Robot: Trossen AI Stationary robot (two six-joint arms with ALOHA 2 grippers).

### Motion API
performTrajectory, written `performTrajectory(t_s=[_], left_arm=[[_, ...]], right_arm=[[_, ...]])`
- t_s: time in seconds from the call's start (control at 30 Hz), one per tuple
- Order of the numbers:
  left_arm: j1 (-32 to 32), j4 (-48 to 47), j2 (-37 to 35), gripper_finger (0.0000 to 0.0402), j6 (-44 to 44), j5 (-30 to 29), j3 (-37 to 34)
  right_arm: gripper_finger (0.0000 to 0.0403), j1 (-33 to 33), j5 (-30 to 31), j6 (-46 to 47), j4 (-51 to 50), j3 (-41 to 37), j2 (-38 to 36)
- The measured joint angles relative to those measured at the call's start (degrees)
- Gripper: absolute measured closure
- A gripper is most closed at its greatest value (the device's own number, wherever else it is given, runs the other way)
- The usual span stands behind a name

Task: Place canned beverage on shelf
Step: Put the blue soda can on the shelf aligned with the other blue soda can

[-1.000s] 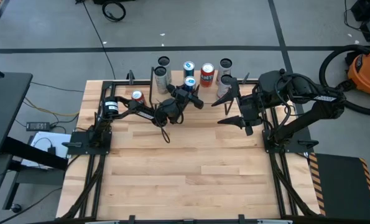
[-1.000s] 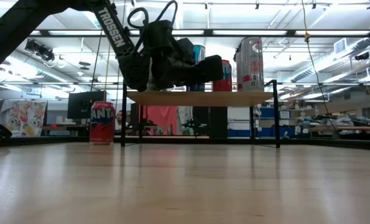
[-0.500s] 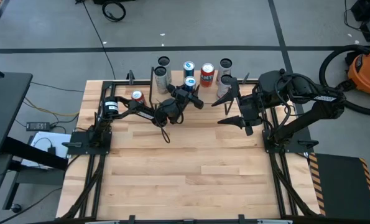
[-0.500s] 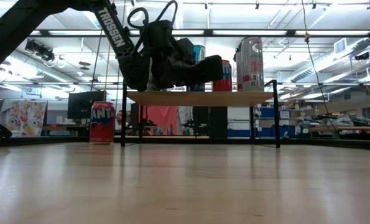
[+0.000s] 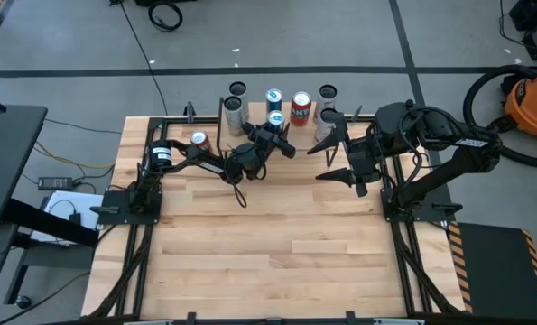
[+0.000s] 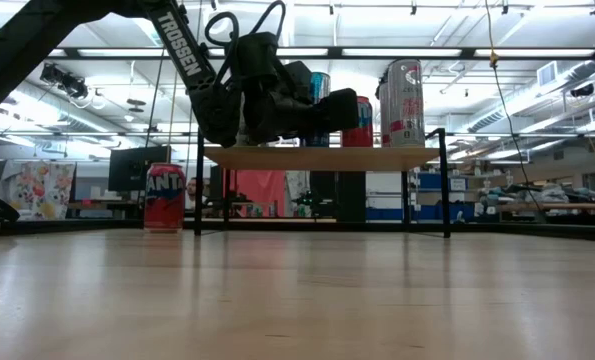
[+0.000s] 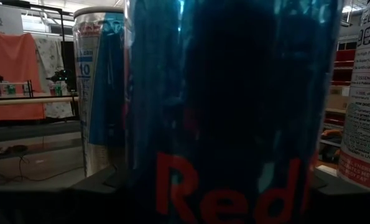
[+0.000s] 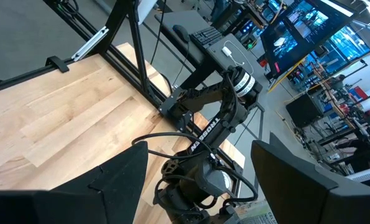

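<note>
At the shelf's (image 6: 322,157) front edge, my left gripper (image 5: 273,134) stands wrapped around a blue can (image 5: 275,120), fingers set wide against its sides; in the left wrist view that can (image 7: 231,112) fills nearly everything, with a second blue-and-silver can (image 7: 97,87) just behind it. The held can seems to stand on the board already, among the other cans there, so I judge this is the placing step, near its end. Next I need to spread my fingers and draw straight back without tipping it or nudging its neighbours. A red can (image 5: 199,141) waits on the table beside my left arm. My right gripper (image 5: 336,149) hangs open and empty near the shelf's right end.
</note>
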Motion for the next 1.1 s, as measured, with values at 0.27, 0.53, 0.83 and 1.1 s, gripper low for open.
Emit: performTrajectory(t_s=[0.27,0.53,0.83,1.1], left_arm=[[0.0,-0.02,0.0,0.015,0.04,0.0,0.0],[0.0,-0.02,0.0,0.015,0.02,-0.02,0.0],[0.0,-0.01,0.0,0.015,-0.28,0.01,0.0],[0.07,-0.18,0.0,0.015,-0.42,0.01,0.0]], right_arm=[[0.0108,0.0,0.0,1.44,-0.05,0.0,0.0],[0.0108,0.0,0.0,1.4,-0.04,0.0,0.02],[0.0108,0.0,0.0,1.31,-0.03,0.0,0.02],[0.0108,0.0,0.0,1.24,-0.03,0.0,0.02]])
